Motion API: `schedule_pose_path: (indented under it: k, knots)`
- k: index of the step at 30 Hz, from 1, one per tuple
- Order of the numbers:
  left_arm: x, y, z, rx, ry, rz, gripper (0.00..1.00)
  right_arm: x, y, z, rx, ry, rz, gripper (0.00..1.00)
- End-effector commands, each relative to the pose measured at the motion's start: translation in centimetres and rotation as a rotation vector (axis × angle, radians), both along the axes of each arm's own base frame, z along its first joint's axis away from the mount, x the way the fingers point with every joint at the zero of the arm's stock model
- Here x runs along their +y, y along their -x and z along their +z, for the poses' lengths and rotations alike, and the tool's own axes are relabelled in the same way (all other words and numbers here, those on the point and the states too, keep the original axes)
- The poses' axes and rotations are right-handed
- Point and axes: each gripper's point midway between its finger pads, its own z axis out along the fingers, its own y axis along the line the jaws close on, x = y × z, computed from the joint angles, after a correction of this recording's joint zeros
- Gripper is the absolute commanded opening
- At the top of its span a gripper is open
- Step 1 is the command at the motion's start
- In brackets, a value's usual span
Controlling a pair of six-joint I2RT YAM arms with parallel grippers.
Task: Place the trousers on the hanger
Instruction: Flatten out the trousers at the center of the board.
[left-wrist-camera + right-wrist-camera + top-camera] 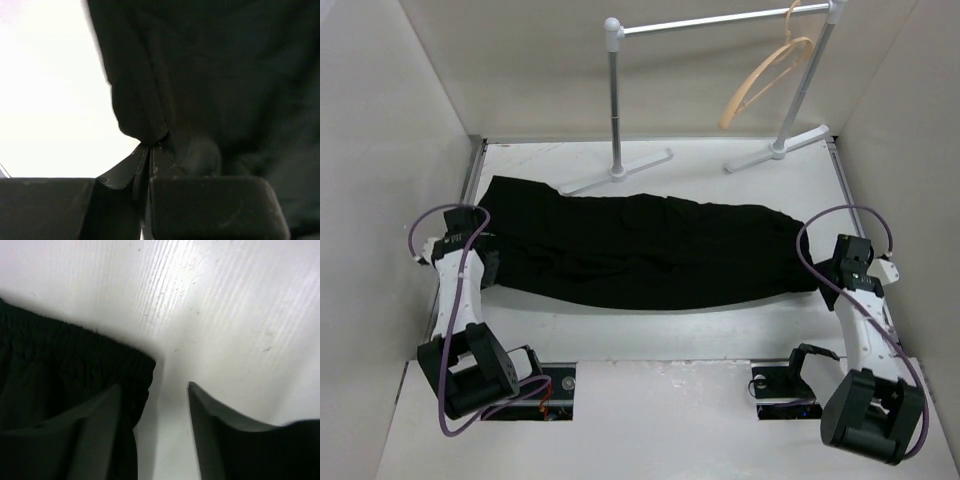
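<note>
In front of the white rack (616, 100) (hanger (731, 108) on its rail), the trousers (640, 250) lie stretched across the desk (650, 330). Left gripper (147, 150): jaws clamped on a fabric fold. Right gripper (155, 395): jaws apart, the waistband corner beside one, bare desk between.

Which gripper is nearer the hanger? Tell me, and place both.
Right. The right gripper sits open at the right end of the trousers, on the same side as the hanger hanging from the rack; the left gripper pinches their far left end.
</note>
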Motion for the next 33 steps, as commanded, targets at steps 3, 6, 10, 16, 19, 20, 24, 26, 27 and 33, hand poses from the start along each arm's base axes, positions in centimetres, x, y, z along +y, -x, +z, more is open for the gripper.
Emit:
schedule_pose_path:
  k: [3, 6, 10, 16, 19, 20, 24, 26, 27, 33]
  knots:
    - [1.4, -0.9, 7.1, -0.089, -0.117, -0.008, 0.03, 0.0, -1.8, 6.6, -0.125, 0.159, 0.086, 0.76]
    - [0.0, 1.2, 7.3, -0.056, -0.104, -0.036, 0.04, 1.9, -2.1, 8.9, -0.171, 0.209, 0.218, 0.79]
    - [-1.1, 5.4, 4.4, 0.062, -0.086, -0.044, 0.17, 4.7, -2.2, 9.7, -0.201, 0.215, 0.363, 0.78]
    - [0.3, 5.2, 4.5, 0.032, -0.120, -0.012, 0.44, 15.5, -5.0, 10.1, -0.240, 0.073, 0.788, 0.49]
    - [1.3, 2.9, 7.5, -0.077, -0.197, -0.023, 0.46, 21.2, -4.8, 8.3, -0.169, 0.028, 0.992, 0.20]
    - [1.2, 1.6, 7.9, -0.115, -0.207, -0.046, 0.47, 22.8, -4.7, 7.6, -0.156, 0.007, 1.041, 0.16]
    - [-1.0, -3.6, 4.4, -0.094, -0.118, -0.169, 0.48, 26.4, -4.7, 4.7, -0.100, -0.072, 1.128, 0.30]
    - [-1.0, -5.4, 2.5, -0.059, -0.096, -0.187, 0.47, 26.5, -4.4, 2.9, -0.067, -0.092, 1.117, 0.48]
    - [-0.9, -6.3, 1.6, -0.052, -0.091, -0.195, 0.47, 26.3, -4.1, 1.7, -0.034, -0.105, 1.108, 0.50]
    - [1.5, -7.9, -2.7, 0.040, -0.086, -0.155, 0.38, 23.1, -2.2, -3.0, 0.094, -0.163, 0.966, 0.42]
